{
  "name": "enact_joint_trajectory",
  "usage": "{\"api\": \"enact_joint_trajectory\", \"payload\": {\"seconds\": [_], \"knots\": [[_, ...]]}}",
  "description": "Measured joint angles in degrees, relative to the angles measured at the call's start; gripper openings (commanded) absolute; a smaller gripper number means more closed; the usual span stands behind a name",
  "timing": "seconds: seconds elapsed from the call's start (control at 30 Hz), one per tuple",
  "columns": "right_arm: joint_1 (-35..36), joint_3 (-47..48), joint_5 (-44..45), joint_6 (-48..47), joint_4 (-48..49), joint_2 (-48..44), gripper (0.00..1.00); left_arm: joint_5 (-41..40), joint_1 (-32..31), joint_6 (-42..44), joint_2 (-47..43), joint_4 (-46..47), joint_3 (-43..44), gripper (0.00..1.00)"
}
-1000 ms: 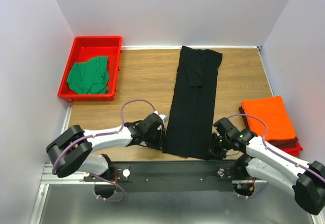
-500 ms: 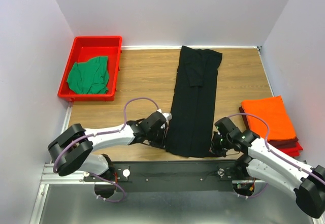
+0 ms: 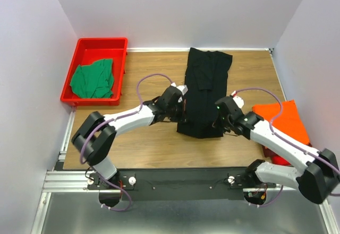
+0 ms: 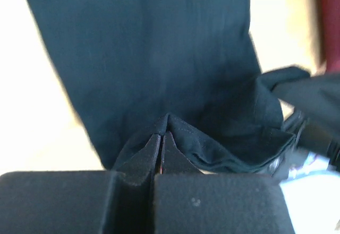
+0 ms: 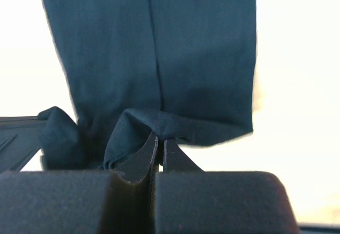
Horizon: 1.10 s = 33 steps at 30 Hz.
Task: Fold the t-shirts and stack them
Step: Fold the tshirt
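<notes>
Near the middle of the table (image 3: 149,75), the near end of the black t-shirt (image 3: 204,91) is gripped at both corners. The left corner is clamped in the closed left gripper (image 4: 161,138) and the right in the closed right gripper (image 5: 160,138), with the cloth bunched into a loose fold between them. The rest of the shirt is laid flat up to the far edge, the orange t-shirt (image 3: 289,120) is set folded by the right edge, and the green t-shirt (image 3: 94,78) is left crumpled in the red tray (image 3: 101,44) at the far left corner.

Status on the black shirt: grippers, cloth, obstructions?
Left gripper and right gripper shut on black t-shirt at its near hem. Hem raised, doubled over the middle. Orange t-shirt and green t-shirt lie apart, not in the way.
</notes>
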Motion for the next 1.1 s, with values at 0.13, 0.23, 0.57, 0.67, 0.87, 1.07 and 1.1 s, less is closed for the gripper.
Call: {"api": "enact_joint_trajectory", "payload": {"seconds": [0.13,0.23,0.57,0.67,0.87,1.07,1.1], "knots": [[-0.11,3.89,7.78,-1.70,2.82,7.15,0.02,0.09,2.03,-0.68,7.19,2.23,6.88,0.00],[-1.09,5.92,11.65,-3.39,6.19,12.04,0.01,0.00,3.02,-1.05,13.25,3.30,14.43,0.00],[-13.75,9.92,11.26,-10.10,17.29,24.22,0.00,-0.66,6.16,-2.38,23.91,3.43,27.50,0.00],[-16.39,10.56,9.64,-11.32,19.23,26.03,0.00,-1.14,7.21,-2.43,26.47,2.89,30.36,0.00],[-18.78,12.83,5.68,-12.90,22.84,29.31,0.00,-1.95,9.20,-2.38,29.51,1.14,33.75,0.00],[-21.94,16.33,2.43,-13.18,24.74,32.13,0.00,-2.08,11.15,-2.32,31.47,0.22,36.92,0.00],[-22.38,16.94,1.88,-13.20,24.96,32.61,0.00,-2.10,11.39,-2.23,31.78,0.04,37.42,0.00]]}}
